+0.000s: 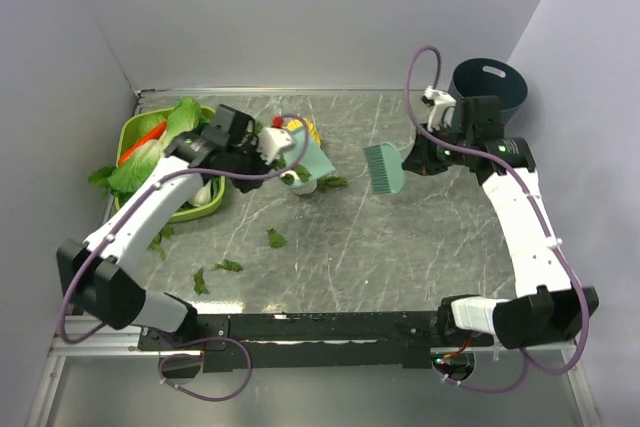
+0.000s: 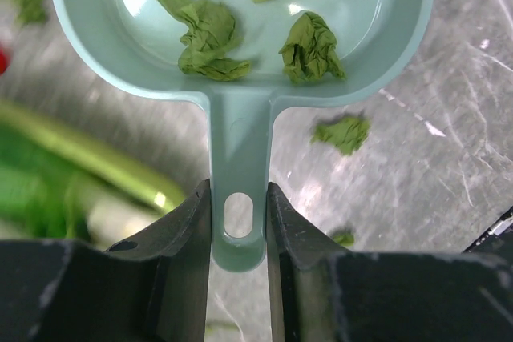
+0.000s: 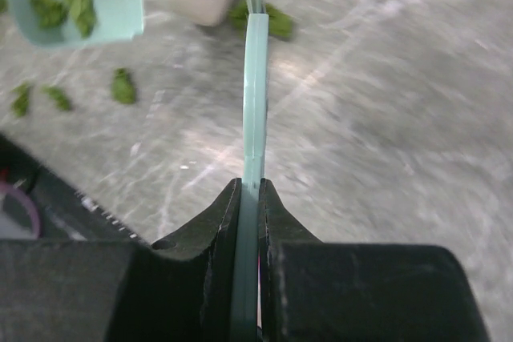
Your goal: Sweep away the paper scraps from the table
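Currently, in the top external view, the task is standing partway done: several paper scraps (image 1: 275, 238) are lying loose on the table (image 1: 400, 257), mostly toward its near-left part, and one is lying just beside the teal dustpan (image 1: 310, 160). The left gripper (image 1: 285, 150) is reaching toward the middle of the far side and carrying that dustpan, while the right gripper (image 1: 408, 159) is holding the teal brush (image 1: 383, 168) apart from the pan, with its head facing it. In the left wrist view, the fingers (image 2: 188, 222) are clamping the dustpan handle from both sides, at least three crumpled scraps are sitting inside the pan, and another is lying on the marble beside it. In the right wrist view, the jaws are pinching the brush tightly, seen edge-on. More scraps are lying ahead of it, and the bristles are not touching the table.
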{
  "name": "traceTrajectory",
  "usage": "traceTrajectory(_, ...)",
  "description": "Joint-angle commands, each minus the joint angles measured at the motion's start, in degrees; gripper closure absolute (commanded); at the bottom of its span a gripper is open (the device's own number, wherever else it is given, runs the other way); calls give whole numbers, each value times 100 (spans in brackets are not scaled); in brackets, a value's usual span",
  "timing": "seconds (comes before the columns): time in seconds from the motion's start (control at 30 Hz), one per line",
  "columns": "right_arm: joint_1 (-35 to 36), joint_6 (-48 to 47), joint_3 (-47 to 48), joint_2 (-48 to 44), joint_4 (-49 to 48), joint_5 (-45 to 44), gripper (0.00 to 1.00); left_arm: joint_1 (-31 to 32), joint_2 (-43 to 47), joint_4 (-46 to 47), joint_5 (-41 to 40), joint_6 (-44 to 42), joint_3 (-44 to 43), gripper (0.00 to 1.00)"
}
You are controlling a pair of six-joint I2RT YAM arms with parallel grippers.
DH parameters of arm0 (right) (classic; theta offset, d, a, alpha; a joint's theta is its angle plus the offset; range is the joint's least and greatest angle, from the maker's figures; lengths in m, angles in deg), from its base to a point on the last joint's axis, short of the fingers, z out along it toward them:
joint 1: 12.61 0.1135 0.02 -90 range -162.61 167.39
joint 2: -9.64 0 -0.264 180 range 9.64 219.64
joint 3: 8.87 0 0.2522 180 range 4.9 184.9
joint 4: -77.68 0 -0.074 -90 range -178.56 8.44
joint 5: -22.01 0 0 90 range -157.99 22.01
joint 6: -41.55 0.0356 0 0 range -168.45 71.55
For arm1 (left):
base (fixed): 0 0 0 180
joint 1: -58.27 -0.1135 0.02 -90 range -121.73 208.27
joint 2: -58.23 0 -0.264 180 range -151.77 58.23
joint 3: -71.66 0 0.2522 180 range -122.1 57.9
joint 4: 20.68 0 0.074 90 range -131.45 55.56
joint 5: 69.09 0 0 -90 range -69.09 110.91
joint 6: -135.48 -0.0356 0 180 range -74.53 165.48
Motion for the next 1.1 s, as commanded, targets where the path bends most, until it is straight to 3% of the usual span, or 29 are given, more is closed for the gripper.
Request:
traceTrajectory(0.0,475,-302,524,295,177,893,100,-523,741,-332,-63,483,-48,99)
traceTrajectory(0.23,1809,-479,392,910,-6,1789,100,-1235,1778,-305,-336,1073,620,99)
traceTrajectory(0.3,2206,-277,401,998,-347,1650,100,-1517,1893,-367,-511,985,690,99)
traceTrajectory(0.53,3543,996,1103,2200,-1262,1492,100,-2071,2192,-569,-986,949,462,99)
traceTrajectory(0.67,4140,1446,2042,3106,-1413,1552,100,-2413,2245,-683,-943,1064,296,99)
traceTrajectory(0.8,4343,1832,2913,3985,-1518,1552,100,-2686,2368,-648,-1013,1230,278,99)
traceTrajectory(1.07,4335,2580,2871,4620,-1852,1965,100,-3099,2386,-762,-1048,1292,137,99)
